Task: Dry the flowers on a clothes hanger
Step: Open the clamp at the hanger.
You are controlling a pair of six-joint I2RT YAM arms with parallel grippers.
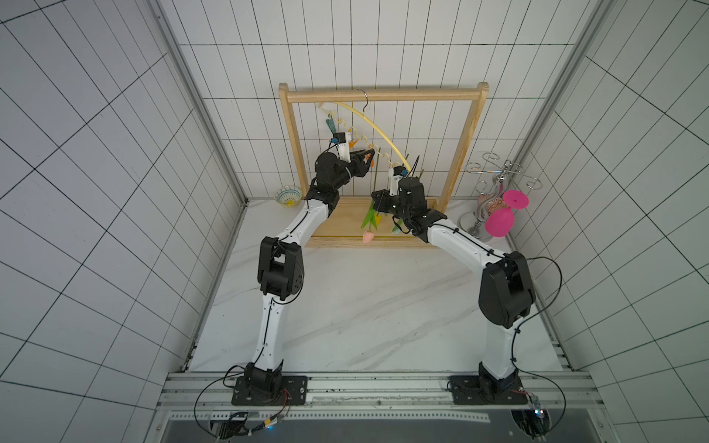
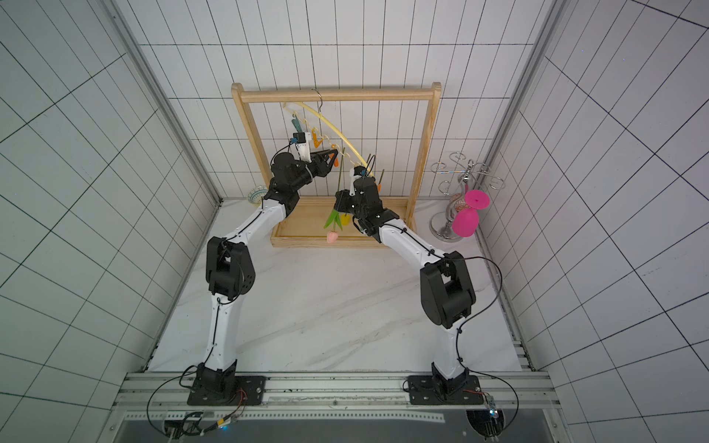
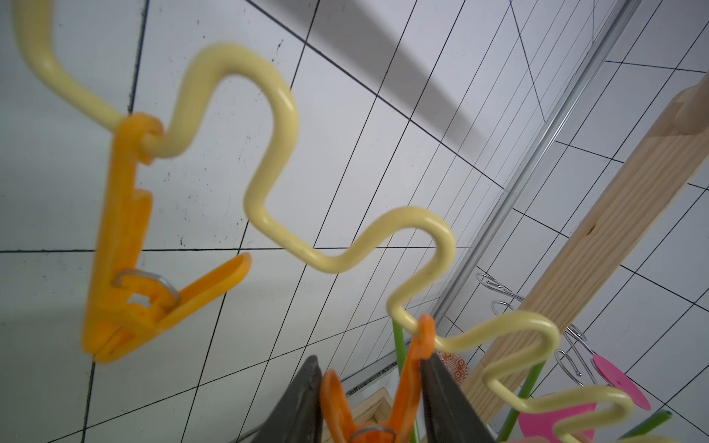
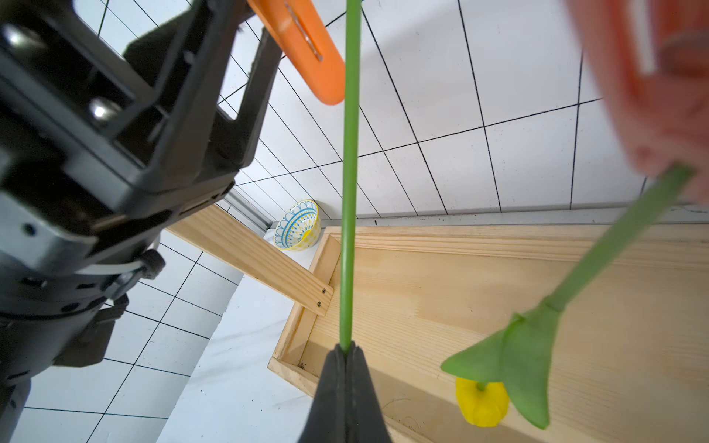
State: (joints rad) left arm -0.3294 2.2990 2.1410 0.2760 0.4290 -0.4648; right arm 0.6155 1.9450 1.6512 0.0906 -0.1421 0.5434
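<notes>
The pale-yellow clothes hanger (image 1: 378, 128) hangs tilted by its metal hook from the wooden rack; its wavy lower bar (image 3: 276, 115) fills the left wrist view. My left gripper (image 3: 370, 383) is part open around the handles of an orange clip (image 3: 406, 387) on that bar, also seen in a top view (image 1: 370, 154). My right gripper (image 4: 347, 351) is shut on the green stem (image 4: 350, 191) of the pink flower (image 1: 367, 237), which hangs head down. The stem's top stands right beside that orange clip (image 4: 307, 50). The yellow flower (image 4: 481, 402) and the white-bluish flower (image 1: 395, 229) hang head down nearby.
The wooden rack (image 1: 383, 95) stands against the back wall with its tray base (image 4: 460, 291) under the flowers. A patterned bowl (image 1: 288, 195) sits at the back left. A silver stand (image 1: 498, 180) holding a magenta goblet (image 1: 498, 222) is at the back right. A second orange clip (image 3: 122, 249) hangs free.
</notes>
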